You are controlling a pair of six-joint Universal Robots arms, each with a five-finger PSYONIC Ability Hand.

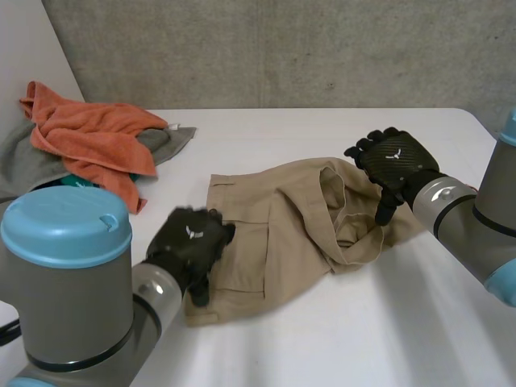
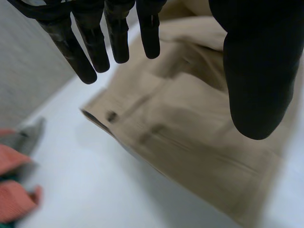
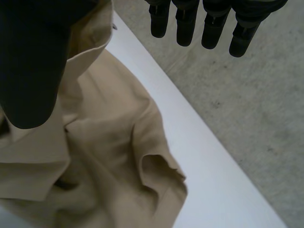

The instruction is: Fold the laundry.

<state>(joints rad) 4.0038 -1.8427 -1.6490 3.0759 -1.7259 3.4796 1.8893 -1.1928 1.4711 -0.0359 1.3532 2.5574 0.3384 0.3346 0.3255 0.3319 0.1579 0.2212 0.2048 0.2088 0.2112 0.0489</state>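
A pair of beige shorts (image 1: 290,230) lies crumpled in the middle of the white table (image 1: 363,339), its right part bunched into folds. My left hand (image 1: 189,242) hovers over the shorts' left edge, fingers (image 2: 95,45) straight and spread above the beige cloth (image 2: 190,128), holding nothing. My right hand (image 1: 395,165) is raised over the shorts' right end, its thumb pointing down toward the bunched cloth. In the right wrist view its fingers (image 3: 213,23) are straight and apart from the thumb (image 3: 33,71), with the folded cloth (image 3: 114,156) below and nothing held.
A pile of other laundry sits at the table's far left: an orange towel (image 1: 89,133) over a grey cloth (image 1: 161,141). A concrete wall (image 1: 282,48) stands behind the table. The table's far edge (image 3: 199,152) runs close beside the shorts.
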